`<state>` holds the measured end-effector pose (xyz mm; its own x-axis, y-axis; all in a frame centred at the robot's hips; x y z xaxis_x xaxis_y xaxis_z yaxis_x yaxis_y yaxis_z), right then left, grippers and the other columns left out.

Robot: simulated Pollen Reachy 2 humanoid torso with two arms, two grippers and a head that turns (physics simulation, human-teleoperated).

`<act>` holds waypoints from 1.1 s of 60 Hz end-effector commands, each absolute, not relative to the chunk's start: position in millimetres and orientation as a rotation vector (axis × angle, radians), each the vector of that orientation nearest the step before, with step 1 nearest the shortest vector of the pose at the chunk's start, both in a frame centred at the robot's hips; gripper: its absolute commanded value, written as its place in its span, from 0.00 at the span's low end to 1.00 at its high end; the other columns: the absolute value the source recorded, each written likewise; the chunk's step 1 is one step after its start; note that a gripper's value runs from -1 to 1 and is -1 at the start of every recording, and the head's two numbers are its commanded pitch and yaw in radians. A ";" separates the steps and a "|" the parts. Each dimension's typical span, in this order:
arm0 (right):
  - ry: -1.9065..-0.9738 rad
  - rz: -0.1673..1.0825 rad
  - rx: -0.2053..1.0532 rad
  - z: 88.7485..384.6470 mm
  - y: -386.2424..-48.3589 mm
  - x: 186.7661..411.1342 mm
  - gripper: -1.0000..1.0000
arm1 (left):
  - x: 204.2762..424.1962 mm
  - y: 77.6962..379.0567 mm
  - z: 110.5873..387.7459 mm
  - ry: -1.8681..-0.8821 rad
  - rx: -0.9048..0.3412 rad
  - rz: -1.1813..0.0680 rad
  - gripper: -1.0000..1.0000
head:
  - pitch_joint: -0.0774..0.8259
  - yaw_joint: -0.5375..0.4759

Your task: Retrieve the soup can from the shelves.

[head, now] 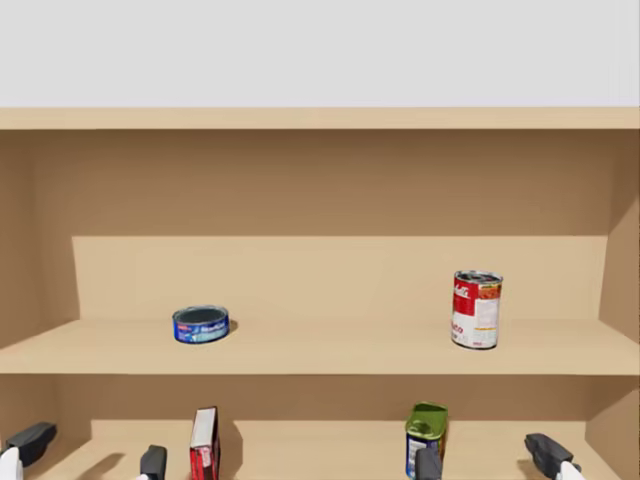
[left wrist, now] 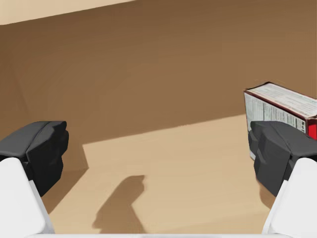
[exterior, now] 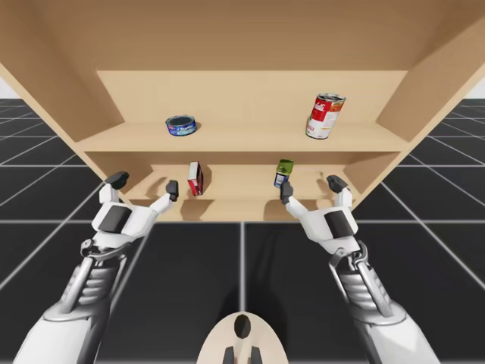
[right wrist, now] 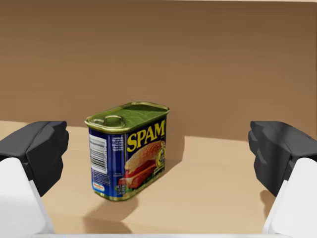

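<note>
1. Target: soup can (exterior: 326, 115), red/white, upright on upper shelf (exterior: 250, 138), upper right of high view; right of centre in head view (head: 476, 309). Nothing touches it.
2. L side: left gripper (exterior: 145, 183) sits lower left in high view, at front edge of lower shelf (exterior: 235, 201). Jaws wide open, holding nothing.
3. L wrist view: red box (left wrist: 282, 105) stands ahead of jaws, behind one finger. Can't tell if they touch.
4. R side: right gripper (exterior: 311, 186) also at lower shelf front, right of centre. Jaws wide open, empty.
5. R wrist view: green-topped blue can (right wrist: 128, 151), rectangular, upright ahead of jaws, apart from both fingers.
6. Also flat blue can (exterior: 182, 125) on upper shelf, left of centre, well apart from soup can.
</note>
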<state>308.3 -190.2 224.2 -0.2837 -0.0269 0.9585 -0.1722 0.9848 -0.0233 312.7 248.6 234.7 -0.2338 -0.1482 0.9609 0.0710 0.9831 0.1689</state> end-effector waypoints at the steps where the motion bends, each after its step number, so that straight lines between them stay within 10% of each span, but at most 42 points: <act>1: -1.842 0.087 0.161 221.6 -182.5 306.1 0.00 | 312.7 249.3 235.3 -1.798 0.056 -0.194 0.00 | 0.10 0.53; 49: -1.861 0.110 0.171 226.7 -181.9 303.8 0.00 | 312.7 250.4 235.1 -1.802 0.060 -0.197 0.00 | 0.25 0.26; 66: -1.870 0.123 0.123 274.5 -175.0 259.4 0.00 | 313.1 252.0 235.4 -1.798 0.065 -0.191 0.00 | 0.26 0.27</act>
<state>280.8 -184.3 252.9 -0.2925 -0.0126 0.9562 -0.1540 0.9875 -0.0341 313.0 251.1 235.4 -0.2367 -0.1464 0.9605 0.0606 0.9844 0.1650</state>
